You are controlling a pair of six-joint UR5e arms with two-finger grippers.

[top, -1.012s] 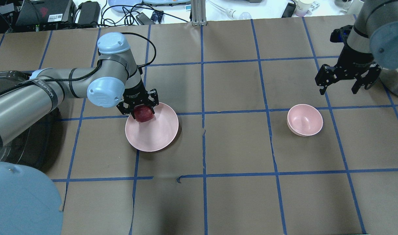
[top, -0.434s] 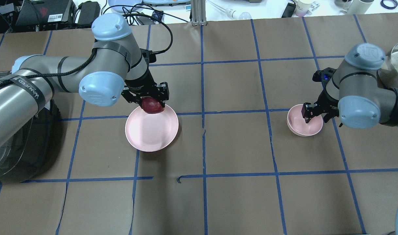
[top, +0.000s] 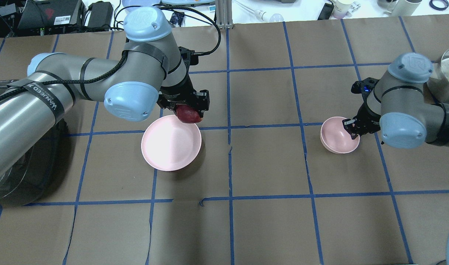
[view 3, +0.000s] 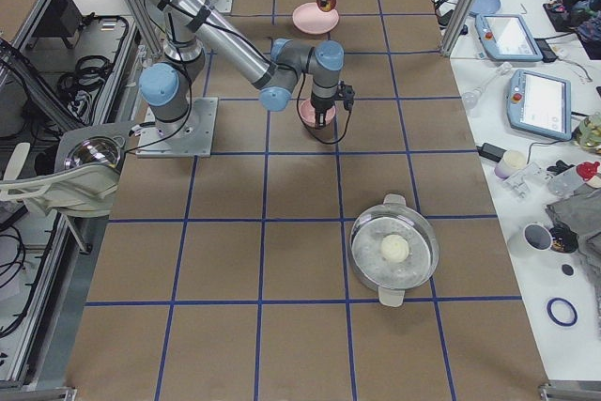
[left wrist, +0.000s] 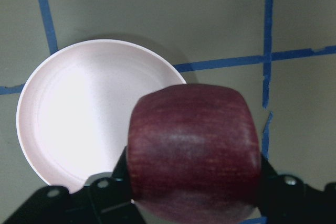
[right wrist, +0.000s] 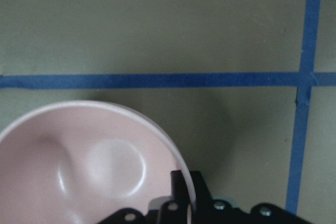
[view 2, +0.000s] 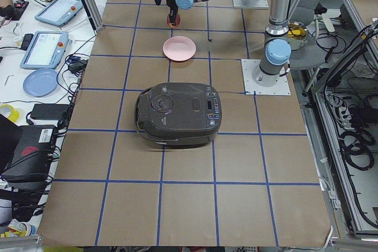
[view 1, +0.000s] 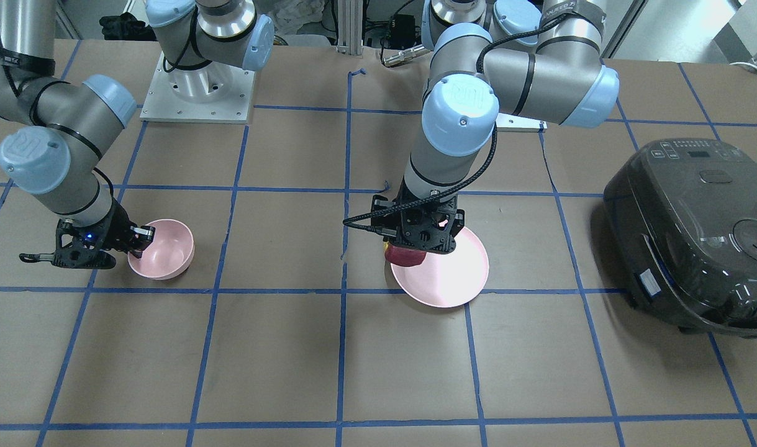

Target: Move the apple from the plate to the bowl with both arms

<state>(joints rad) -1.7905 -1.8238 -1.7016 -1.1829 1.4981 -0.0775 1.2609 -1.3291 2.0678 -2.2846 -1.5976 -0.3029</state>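
**A:** Where is the apple (top: 190,116) held?

**B:** It is clamped between the fingers of the left gripper (top: 187,110), clear of the plate (top: 161,154) and over its edge. Nothing else is seen on the plate.

**A:** And the bowl (top: 333,141)?

**B:** It is well apart from the plate. Its rim is pinched by the right gripper (top: 352,129), one finger inside and one outside. Whether it is raised off the table (top: 268,165) cannot be told.

**A:** How should the carry be done?

**B:** The apple should be carried level, and the squeeze should not be eased until the bowl's open middle is reached. Part of the opening is taken up by the inner finger, so the free side should be aimed for. The apple should be lowered close to the bottom before it is let go, since a round fruit dropped from a height may bounce out. The bowl should be gripped firmly throughout.
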